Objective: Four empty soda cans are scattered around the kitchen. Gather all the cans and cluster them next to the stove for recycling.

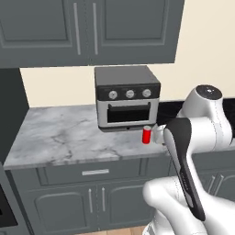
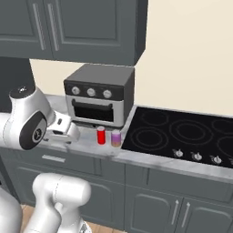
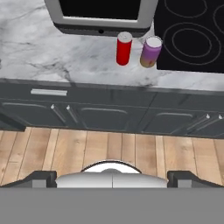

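Soda cans, one red metal cylinder (image 2: 101, 135) and one purplish-pink (image 2: 116, 138), stand mid-frame beside the black glass stove (image 2: 182, 134); two seem left, gripper (image 3: 112, 177) released and empty.

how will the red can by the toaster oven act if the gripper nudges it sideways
The red can stands upright, tall and narrow, so it would probably tip rather than slide. Once down, its round body would likely roll. The purplish-pink can stands close beside it and might get knocked.

Marble counter (image 1: 69, 137) veined; stove (image 2: 182, 132) glossy glass.
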